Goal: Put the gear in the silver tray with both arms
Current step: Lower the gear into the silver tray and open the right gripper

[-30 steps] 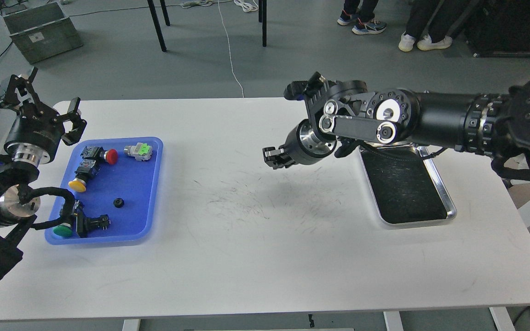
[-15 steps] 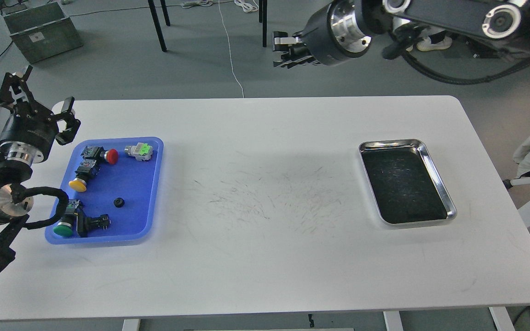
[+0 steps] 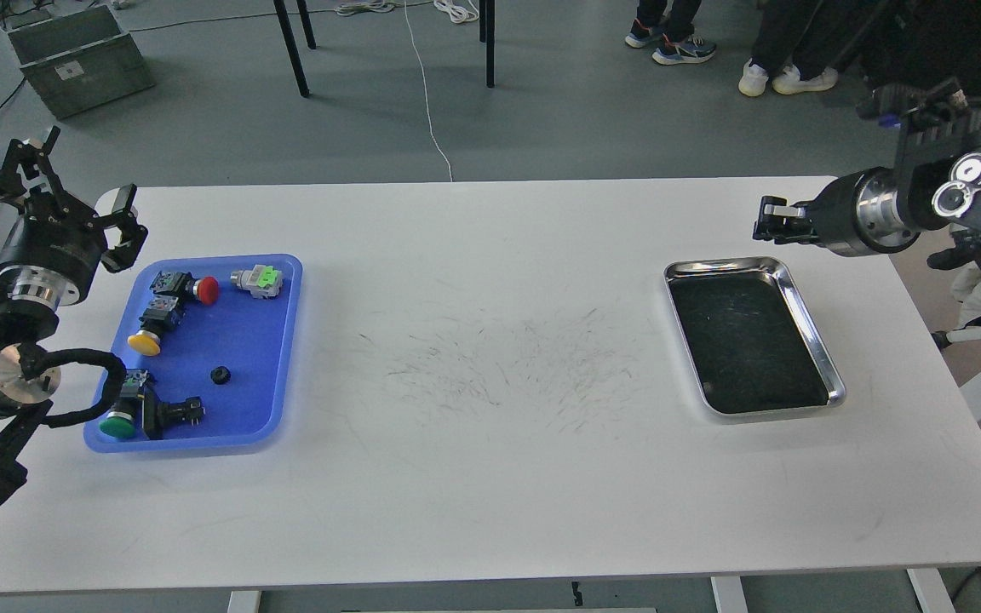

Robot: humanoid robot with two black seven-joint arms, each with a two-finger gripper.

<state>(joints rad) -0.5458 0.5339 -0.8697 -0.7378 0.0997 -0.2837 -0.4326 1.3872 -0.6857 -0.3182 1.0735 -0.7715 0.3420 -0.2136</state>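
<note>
Black gear (image 3: 219,375) sits in your blue tray (image 3: 273,340); left pincer (image 3: 65,187) spread, right pincer (image 3: 773,220) closed, silver tray (image 3: 806,315) nearby.

The white bench (image 3: 490,477) carries a blue tray (image 3: 265,340) just below and right of the left fingers (image 3: 120,209), and the silver tray (image 3: 814,340) below the right fingers (image 3: 776,223); fine dark scratches (image 3: 507,366) mark its middle

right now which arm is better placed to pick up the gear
Left. Its end effector hovers open at the far left corner of the blue tray, which holds the small black gear. The right end effector is across the table by the silver tray.
</note>
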